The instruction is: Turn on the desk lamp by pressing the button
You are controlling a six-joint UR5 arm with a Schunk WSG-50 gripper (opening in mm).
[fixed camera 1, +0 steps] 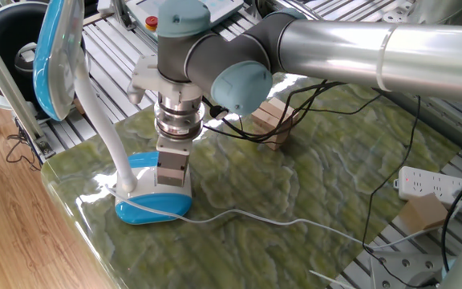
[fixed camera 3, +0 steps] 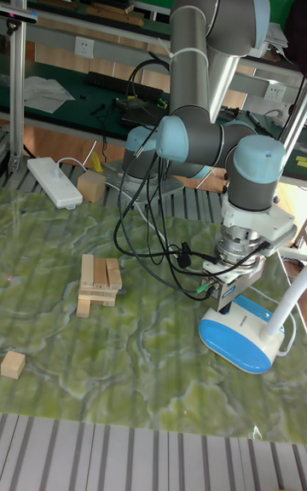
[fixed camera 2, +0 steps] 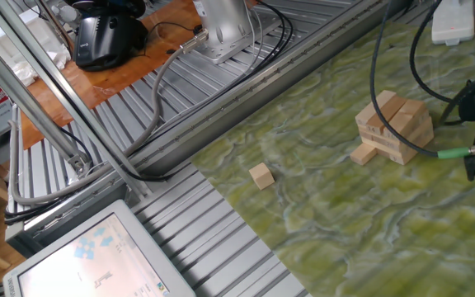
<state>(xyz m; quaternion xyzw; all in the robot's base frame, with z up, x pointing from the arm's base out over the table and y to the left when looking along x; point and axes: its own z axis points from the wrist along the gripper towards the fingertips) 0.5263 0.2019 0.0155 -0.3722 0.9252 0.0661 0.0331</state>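
Hand (fixed camera 1: 173,186) poised upright over desk lamp (fixed camera 1: 152,197) base on green tabletop (fixed camera 1: 311,193); finger state cannot be told.

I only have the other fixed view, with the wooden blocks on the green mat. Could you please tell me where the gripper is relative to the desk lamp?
Observer: The gripper points straight down over the base of the desk lamp, beside its gooseneck.
Operator: Can you see the button?
Observer: No, the gripper body hides that part of the base in every view.
Operator: Is anything trailing nearby?
Observer: The lamp's white cord runs from the base across the mat.
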